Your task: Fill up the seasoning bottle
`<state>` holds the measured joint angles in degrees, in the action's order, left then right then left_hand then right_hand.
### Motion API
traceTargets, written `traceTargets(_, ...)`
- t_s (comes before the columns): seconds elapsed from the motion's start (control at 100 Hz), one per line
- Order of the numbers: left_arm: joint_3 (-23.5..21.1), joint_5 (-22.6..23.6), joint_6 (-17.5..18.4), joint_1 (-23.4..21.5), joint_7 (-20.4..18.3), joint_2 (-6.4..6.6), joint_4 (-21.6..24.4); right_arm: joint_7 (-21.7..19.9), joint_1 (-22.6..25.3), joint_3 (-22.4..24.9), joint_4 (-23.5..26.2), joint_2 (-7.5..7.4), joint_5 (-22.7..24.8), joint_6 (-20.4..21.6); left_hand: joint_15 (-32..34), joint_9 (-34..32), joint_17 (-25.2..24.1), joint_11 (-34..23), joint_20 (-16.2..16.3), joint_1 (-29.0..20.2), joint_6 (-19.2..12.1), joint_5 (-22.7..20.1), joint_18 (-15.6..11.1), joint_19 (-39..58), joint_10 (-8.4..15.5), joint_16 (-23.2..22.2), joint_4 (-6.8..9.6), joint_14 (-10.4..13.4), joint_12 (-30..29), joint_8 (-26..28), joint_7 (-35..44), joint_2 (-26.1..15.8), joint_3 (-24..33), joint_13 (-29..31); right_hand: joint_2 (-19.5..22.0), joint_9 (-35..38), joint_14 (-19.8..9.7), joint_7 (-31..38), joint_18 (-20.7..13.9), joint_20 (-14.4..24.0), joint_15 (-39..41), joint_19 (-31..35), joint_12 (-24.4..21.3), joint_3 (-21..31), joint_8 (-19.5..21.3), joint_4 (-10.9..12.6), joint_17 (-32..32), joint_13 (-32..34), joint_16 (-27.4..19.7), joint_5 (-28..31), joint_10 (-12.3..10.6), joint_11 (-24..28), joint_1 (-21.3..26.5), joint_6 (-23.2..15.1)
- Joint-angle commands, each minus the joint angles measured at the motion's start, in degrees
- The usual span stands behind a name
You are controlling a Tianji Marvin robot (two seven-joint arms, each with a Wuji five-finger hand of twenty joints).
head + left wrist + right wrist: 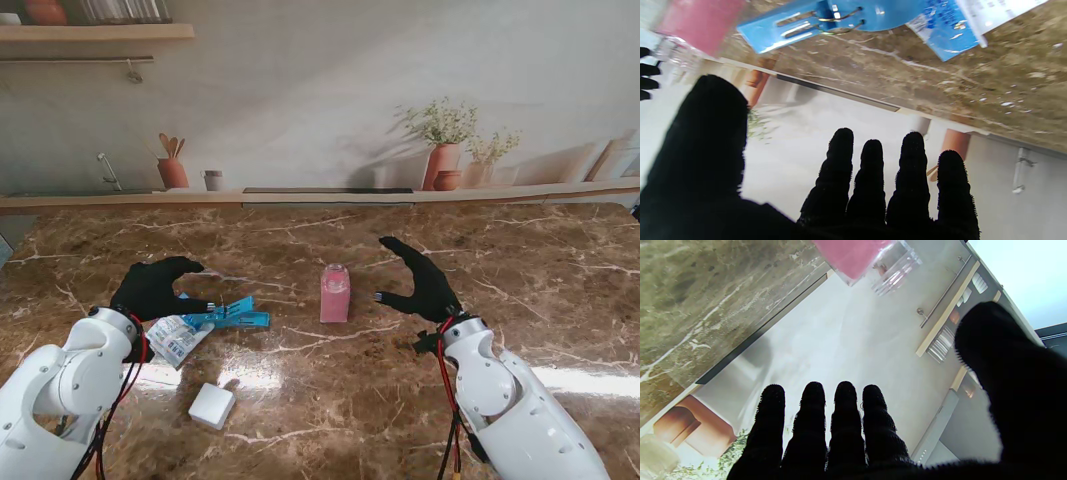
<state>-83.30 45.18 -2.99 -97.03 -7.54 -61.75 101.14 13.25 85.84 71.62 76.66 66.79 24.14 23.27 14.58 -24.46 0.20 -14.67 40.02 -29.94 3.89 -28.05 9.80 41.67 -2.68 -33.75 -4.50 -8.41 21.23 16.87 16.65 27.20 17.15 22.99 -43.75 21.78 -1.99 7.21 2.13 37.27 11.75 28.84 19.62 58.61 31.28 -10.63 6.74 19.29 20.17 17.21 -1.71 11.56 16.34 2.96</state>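
Pink stuff is already sitting in the lower part of the clear seasoning bottle [335, 293], which is standing upright in the middle of the marble table [560, 260], between my two hands and touching neither. My right hand [418, 280] is hovering just to the right of it, thumb and fingers spread wide in a C shape facing the bottle, holding nothing. My left hand [155, 287] is doing about the same over on the left: fingers loosely curled, empty as far as I can tell, hanging over the seasoning packet [176, 338] that's pinched shut by a blue bag clip [231, 317]. Nearer to me there's a small white square thing [212, 405], possibly the bottle's cap, but I can't say for sure. I'm reading this as the reach-and-grab stage, so here's how I'd play it: I'm thinking the right hand should close around the bottle's lower half, since that plastic looks slick and a high grip could tip it. For the left, I'd be going for the packet body and not the clip, because the clip has to come off before anything pours. From the left wrist view the clip's wire spring is facing the hand, so squeezing the handle end should pop it. Slow closing on both, or the bottle's skating across that polished marble.
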Motion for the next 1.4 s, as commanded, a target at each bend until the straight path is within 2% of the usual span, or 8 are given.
traceTargets(0.0, -0.5, -0.2, -1.6, 1.0, -1.4, 0.54, -1.1, -0.9, -0.1, -0.1, -1.6, 0.02, -0.7, -0.7, -3.1, 4.1, 0.0, 1.9, -1.7, -2.0, 1.8, 2.9, -1.7, -0.5, -0.5, 2.4, 1.73, -0.3, -1.8, -1.8, -2.6, -1.7, -2.5, -2.8, 0.4, 0.2, -0.6, -0.1, 0.0, 0.2, -1.3, 1.3, -0.8, -1.0, -0.8, 2.6, 0.2, 0.7, -1.3, 0.6, -0.4, -1.2, -0.1, -1.5)
traceTargets(0.41, 4.8, 1.3, -15.2, 8.1, -10.5, 1.9, -7.5, 0.4, -0.8, 0.3, -2.9, 0.33, -0.8, -0.6, -2.0, 4.3, -3.0, 0.5, -2.5, -3.5, 5.8, 5.0, 0.7, 0.6, -2.7, 3.6, 1.87, -1.7, -2.5, -6.3, -8.3, -2.7, -6.5, -5.3, 0.1, 0.8, -0.8, 0.7, 1.1, 1.4, 0.1, 3.8, 0.1, -0.4, -0.7, 2.6, 1.9, 1.8, -0.1, 1.6, -0.2, 0.0, 1.3, -1.9)
traceTargets(0.61, 8.4, 1.4, -19.8, 11.5, -15.3, 2.75, -10.9, 0.4, -1.0, 0.0, -3.5, 0.44, -1.3, -0.2, 9.8, 7.8, -4.6, -8.4, -1.0, -5.7, 8.3, 7.8, 0.6, -5.6, -4.8, -21.3, 2.37, -3.6, 18.3, -2.6, -7.7, -4.8, -14.6, -8.7, -0.3, 1.7, -0.5, 1.1, 1.3, 1.6, 1.2, 4.4, 0.4, 0.1, -0.7, 2.7, 2.4, 3.0, 0.5, 2.2, -0.3, 0.4, 1.8, -2.1)
traceTargets(0.87, 12.4, 0.3, -23.1, 15.2, -16.0, 2.99, -15.3, 0.5, -1.7, -0.8, -4.3, 0.53, -1.4, 0.4, 13.0, 9.3, -4.8, -10.6, 0.3, -6.3, 7.4, 8.7, 0.9, -7.1, -4.9, -25.6, 2.75, -4.0, 24.0, 2.8, -3.6, -6.6, -17.2, -9.9, 0.1, 1.5, -0.5, 1.4, 1.3, 1.7, 1.4, 4.6, 0.5, 0.2, -0.8, 2.6, 2.3, 2.7, 0.7, 2.6, -0.2, 0.3, 1.8, -2.2)
traceTargets(1.05, 16.4, -0.9, -25.2, 17.9, -16.6, 3.17, -18.4, 0.4, -2.1, -1.4, -5.1, 0.63, -2.0, 0.5, 11.9, 12.3, -5.0, -8.7, 0.8, -6.2, 5.4, 13.6, 0.1, -10.1, -3.8, -25.3, 2.86, -3.3, 23.4, 11.4, 4.3, -6.9, -17.5, -12.3, 0.8, 1.0, -0.7, 1.7, 1.2, 1.7, 1.1, 4.8, 0.5, -0.2, -0.7, 2.7, 2.1, 1.8, 0.6, 2.7, 0.0, 0.1, 2.3, -2.4)
traceTargets(1.29, 20.1, -3.6, -27.0, 19.6, -15.1, 2.87, -21.4, 0.9, -2.0, -1.2, -5.2, 0.74, -1.9, 0.6, 1.8, 16.8, -5.4, 5.2, 3.5, -9.4, 2.2, 20.9, -2.3, -18.2, -3.2, -10.7, 3.26, -1.7, 12.1, 24.8, 17.8, -7.2, -15.1, -18.2, 2.2, 0.8, -0.8, 1.8, 1.1, 1.6, 0.9, 4.8, 0.5, -0.6, -0.8, 3.0, 2.1, 1.7, 0.5, 2.6, 0.0, 0.2, 3.0, -2.5)
traceTargets(1.34, 20.4, -4.1, -27.3, 19.6, -14.3, 2.7, -21.8, 1.2, -1.9, -1.0, -5.1, 0.77, -1.8, 0.6, 1.8, 16.6, -5.4, 4.8, 4.8, -10.2, 1.7, 20.4, -2.4, -18.8, -3.3, -10.4, 3.05, -1.7, 12.8, 28.4, 21.8, -6.0, -12.5, -18.1, 2.5, 0.8, -0.5, 1.8, 1.1, 1.6, 1.2, 4.8, 0.6, -0.7, -0.8, 3.1, 2.1, 2.6, 0.7, 2.6, 0.0, 0.3, 3.4, -2.5)
traceTargets(1.39, 20.6, -4.7, -27.8, 19.5, -13.3, 2.48, -22.2, 1.4, -1.9, -0.9, -5.0, 0.78, -1.6, 0.5, 2.0, 16.1, -5.2, 3.5, 6.5, -5.6, 0.8, 16.9, -2.4, -19.2, -3.3, -10.3, 0.75, -1.8, 12.9, 33.0, 25.5, -1.5, 4.0, -17.7, 3.0, 0.9, -0.6, 1.9, 1.1, 1.6, 1.3, 4.8, 0.6, -0.7, -0.8, 3.2, 2.2, 2.6, 0.7, 2.7, 0.0, 0.4, 3.5, -2.5)
